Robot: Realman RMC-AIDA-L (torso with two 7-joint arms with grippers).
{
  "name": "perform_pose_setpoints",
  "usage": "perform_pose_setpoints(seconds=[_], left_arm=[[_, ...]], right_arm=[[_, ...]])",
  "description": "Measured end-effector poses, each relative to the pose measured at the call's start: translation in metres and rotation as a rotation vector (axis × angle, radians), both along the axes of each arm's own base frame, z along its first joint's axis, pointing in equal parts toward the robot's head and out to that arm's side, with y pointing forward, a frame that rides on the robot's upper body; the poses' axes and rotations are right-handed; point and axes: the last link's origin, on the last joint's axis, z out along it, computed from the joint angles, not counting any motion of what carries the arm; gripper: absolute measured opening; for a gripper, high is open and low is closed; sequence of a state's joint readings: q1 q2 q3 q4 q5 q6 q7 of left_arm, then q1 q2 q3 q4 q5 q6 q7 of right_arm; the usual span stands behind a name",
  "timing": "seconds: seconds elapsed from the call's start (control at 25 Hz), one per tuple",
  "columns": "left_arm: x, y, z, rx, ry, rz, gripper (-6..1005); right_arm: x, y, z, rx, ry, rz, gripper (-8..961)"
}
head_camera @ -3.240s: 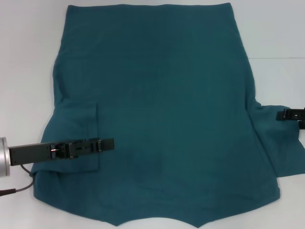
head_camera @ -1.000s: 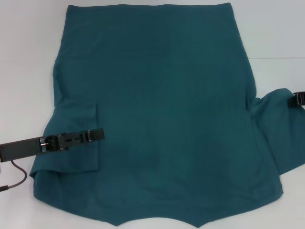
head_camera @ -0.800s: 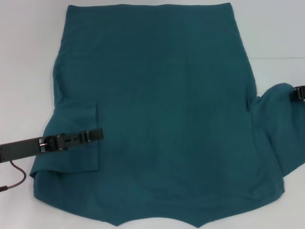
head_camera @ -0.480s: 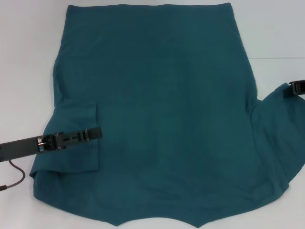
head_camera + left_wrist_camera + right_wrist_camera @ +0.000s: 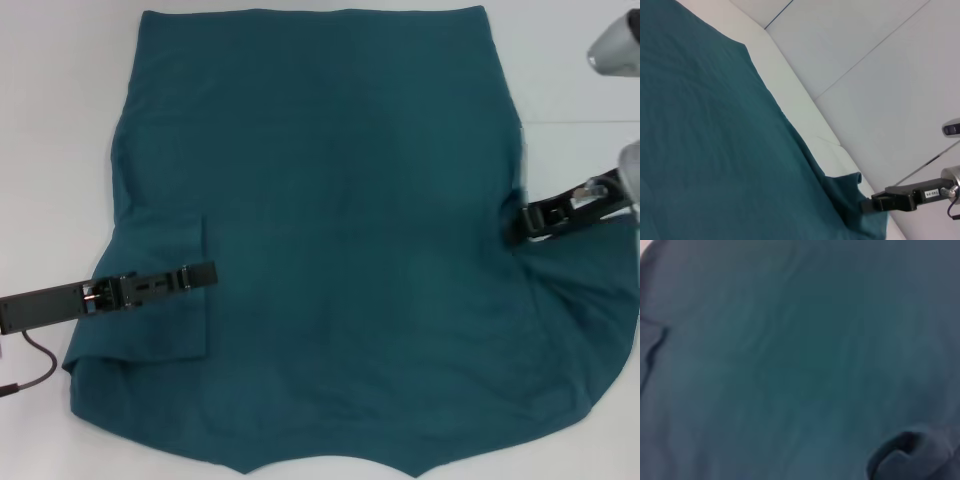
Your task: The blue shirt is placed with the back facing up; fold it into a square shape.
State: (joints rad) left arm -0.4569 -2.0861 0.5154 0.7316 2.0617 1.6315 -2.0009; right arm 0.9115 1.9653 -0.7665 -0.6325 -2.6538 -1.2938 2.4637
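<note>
The blue shirt (image 5: 350, 220) lies spread on the white table with its plain back up, hem at the far end. Its left sleeve (image 5: 160, 320) is folded inward onto the body. My left gripper (image 5: 205, 272) hovers above that folded sleeve. My right gripper (image 5: 524, 222) is shut on the right sleeve (image 5: 585, 300) and holds its edge raised at the shirt's right side seam. The left wrist view shows the right gripper (image 5: 866, 204) pinching the lifted sleeve (image 5: 845, 187). Teal fabric (image 5: 790, 365) fills the right wrist view.
White table (image 5: 50, 120) borders the shirt on the left and right, with a seam line (image 5: 580, 122) at the right. A dark cable (image 5: 35, 370) trails from my left arm. A grey part of my right arm (image 5: 615, 45) shows at the top right.
My right gripper has lifted the right sleeve and carried it left, from the picture's right edge to the shirt's side seam. The left gripper drew back a little earlier and now stays still.
</note>
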Motion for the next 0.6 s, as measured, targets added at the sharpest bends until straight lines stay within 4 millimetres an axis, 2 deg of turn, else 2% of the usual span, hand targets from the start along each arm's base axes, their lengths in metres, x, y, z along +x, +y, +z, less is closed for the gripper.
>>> perform_pose_setpoints(seconds=[0.28, 0.6], left_arm=[[-0.001, 0.001, 0.002, 0.011, -0.008, 0.015, 848], [-0.002, 0.001, 0.004, 0.019, -0.013, 0.021, 848]], right_arm=[[-0.016, -0.001, -0.02, -0.023, -0.01, -0.052, 62], [-0.022, 0.005, -0.023, 0.025, 0.021, -0.116, 71]])
